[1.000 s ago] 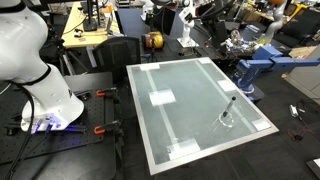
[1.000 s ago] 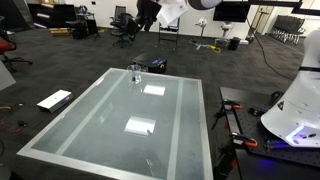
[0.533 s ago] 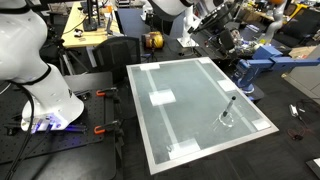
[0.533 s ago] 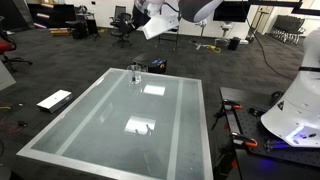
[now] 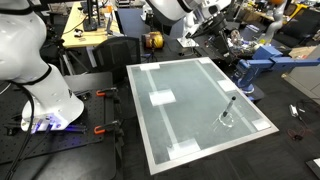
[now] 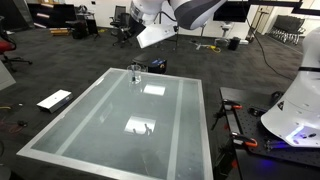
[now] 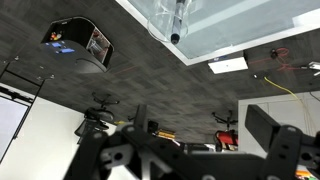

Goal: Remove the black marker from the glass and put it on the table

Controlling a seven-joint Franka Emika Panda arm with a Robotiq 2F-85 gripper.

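A clear glass stands near a corner of the glass-topped table with a black marker upright in it. The glass also shows in an exterior view. In the wrist view the glass and marker appear at the top edge, far from the fingers. My gripper is open and empty. It hangs high in the air above and beyond the table's far edge in both exterior views, well apart from the glass.
White reflections of lights show on the table top. The robot base and red clamps stand beside the table. A blue machine, desks and chairs crowd the floor around it. A flat white board lies on the carpet.
The arm has swung lower and sideways toward the table corner where the glass stands. The gripper stays open. The glass and marker have not moved.
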